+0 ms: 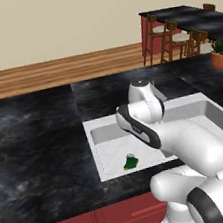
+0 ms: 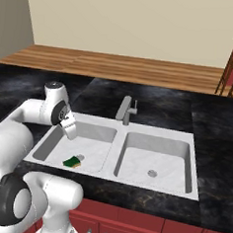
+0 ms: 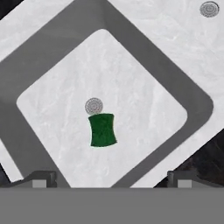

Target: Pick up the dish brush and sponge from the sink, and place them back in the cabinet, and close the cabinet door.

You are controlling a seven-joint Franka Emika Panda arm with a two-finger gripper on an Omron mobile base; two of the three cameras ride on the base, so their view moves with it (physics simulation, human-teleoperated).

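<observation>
Your gripper (image 3: 107, 179) hangs above the sink's (image 2: 194, 159) left basin with its jaws spread wide and nothing in them, ready to drop. The sponge (image 3: 103, 129) lies flat on the basin floor, touching the drain (image 3: 94, 106), toward the near wall

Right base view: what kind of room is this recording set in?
A rendered home kitchen, most likely: a white double-basin sink with a grey faucet set in a black marble counter, red drawers below, and a green sponge in one basin.
</observation>
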